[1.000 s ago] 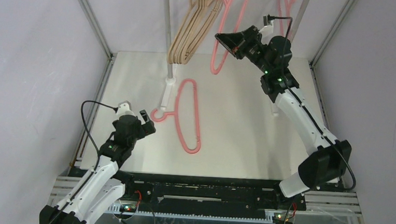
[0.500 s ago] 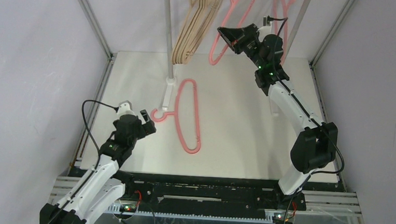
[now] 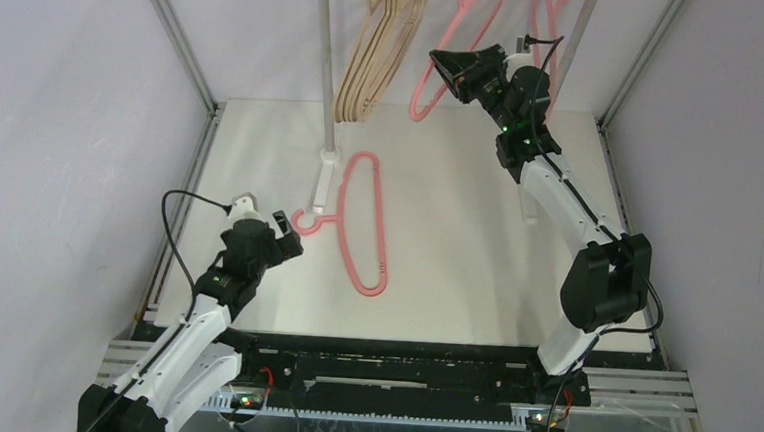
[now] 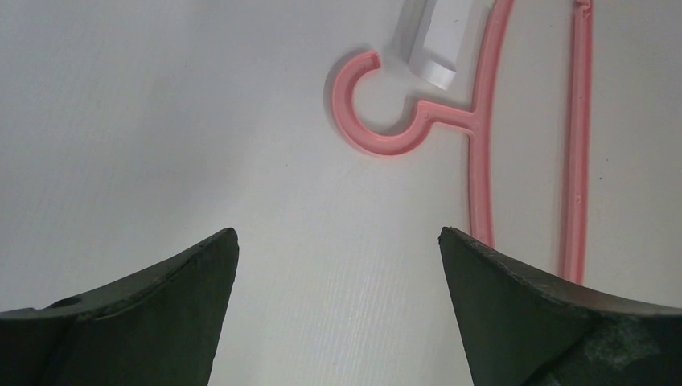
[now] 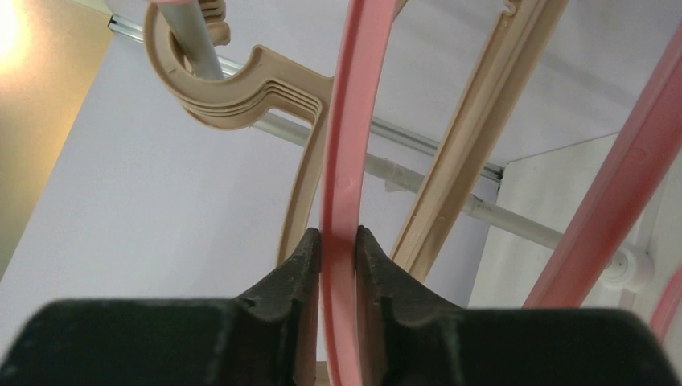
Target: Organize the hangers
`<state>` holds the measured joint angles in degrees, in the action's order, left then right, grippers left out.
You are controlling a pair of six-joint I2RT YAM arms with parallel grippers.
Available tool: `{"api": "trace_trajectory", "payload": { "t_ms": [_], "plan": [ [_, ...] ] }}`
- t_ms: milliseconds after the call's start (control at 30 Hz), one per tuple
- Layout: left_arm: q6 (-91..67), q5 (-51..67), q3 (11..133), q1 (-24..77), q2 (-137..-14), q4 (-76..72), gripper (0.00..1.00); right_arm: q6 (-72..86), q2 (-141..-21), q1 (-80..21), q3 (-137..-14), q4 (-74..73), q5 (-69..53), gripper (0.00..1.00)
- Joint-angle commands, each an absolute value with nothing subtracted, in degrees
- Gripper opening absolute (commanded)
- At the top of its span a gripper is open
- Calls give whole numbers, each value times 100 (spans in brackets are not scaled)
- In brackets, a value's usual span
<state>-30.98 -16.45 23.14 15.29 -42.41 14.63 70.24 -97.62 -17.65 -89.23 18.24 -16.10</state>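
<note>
A pink hanger [image 3: 366,220] lies flat on the table, its hook [image 4: 370,112] by the rack's white foot [image 4: 438,40]. My left gripper [image 3: 285,236] is open and empty, low over the table just left of that hook. My right gripper [image 3: 445,70] is raised at the rack and shut on the rim of a pink hanger [image 5: 347,137] that also shows in the top view [image 3: 447,45]. Several beige hangers [image 3: 378,50] hang together on the rail to its left, their hooks [image 5: 217,88] over the bar. Another pink hanger [image 3: 549,16] hangs to the right.
The grey rack pole [image 3: 323,52] stands at the back left on a white foot [image 3: 327,168]; a second pole [image 3: 574,37] stands at the back right. Metal frame posts [image 3: 183,39] and purple walls close in the table on both sides.
My right gripper has moved the pink hanger down and slightly right toward the rail; the beige hangers swung a little. My left arm has barely moved.
</note>
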Motion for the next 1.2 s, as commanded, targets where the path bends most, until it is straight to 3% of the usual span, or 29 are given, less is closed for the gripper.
{"api": "trace_trajectory", "payload": {
  "t_ms": [0,100,367,767,967,1167],
  "plan": [
    [-2979,-1635,2346,1496,-4278,1265,99,7039,-9544,-1720,-8650,1901,-1431,34],
    [-2975,-1641,2329,1497,-4283,1266,99,6747,-9357,-1738,-8526,1589,-1438,53],
    [-2970,-1672,2305,1497,-4230,1327,100,5692,-8212,-2070,-7642,784,-698,80],
    [-3032,-1620,2371,1497,-4372,1285,99,3229,-6997,-3609,-6667,-1432,664,86],
    [-3127,-1596,2343,1495,-4567,1186,99,2374,-7482,-4831,-6443,-1879,1223,86],
    [-3238,-1466,2226,1499,-4682,1037,99,2351,-8572,-5398,-6443,-1518,929,85]
  ]
}}
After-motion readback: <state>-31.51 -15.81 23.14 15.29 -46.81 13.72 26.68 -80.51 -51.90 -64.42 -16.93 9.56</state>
